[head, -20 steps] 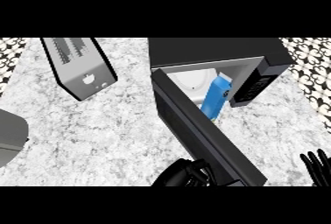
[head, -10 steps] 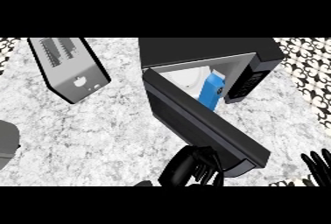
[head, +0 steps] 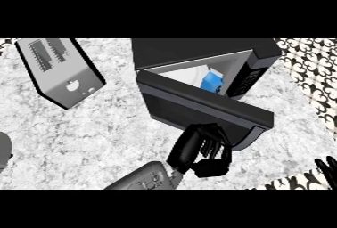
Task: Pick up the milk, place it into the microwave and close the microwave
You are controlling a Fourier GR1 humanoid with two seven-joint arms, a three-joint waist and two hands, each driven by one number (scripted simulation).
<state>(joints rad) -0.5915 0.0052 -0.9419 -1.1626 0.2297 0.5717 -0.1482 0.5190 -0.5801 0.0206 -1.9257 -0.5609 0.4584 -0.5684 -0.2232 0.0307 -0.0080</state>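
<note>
A blue and white milk carton (head: pixel 212 82) stands inside the black microwave (head: pixel 197 51) at the upper right; only its top shows through the narrowed opening. The microwave door (head: pixel 197 104) stands partly closed, swung across the front of the cavity. My left hand (head: pixel 201 149) rests against the door's outer face near its free end, fingers curled and holding nothing. Its grey forearm (head: pixel 145 178) comes in from the lower edge. My right hand (head: pixel 326 171) shows only as fingertips pointing up at the lower right edge, open and resting.
A silver toaster (head: pixel 59 71) lies on the marble counter (head: pixel 99 133) at the upper left. A grey object (head: pixel 3 151) pokes in at the left edge. A patterned floor (head: pixel 309 58) borders the counter on the right.
The microwave door has swung further toward shut, leaving less of the milk in sight. My left hand has moved up and forward along with the door. The right hand stays at the edge.
</note>
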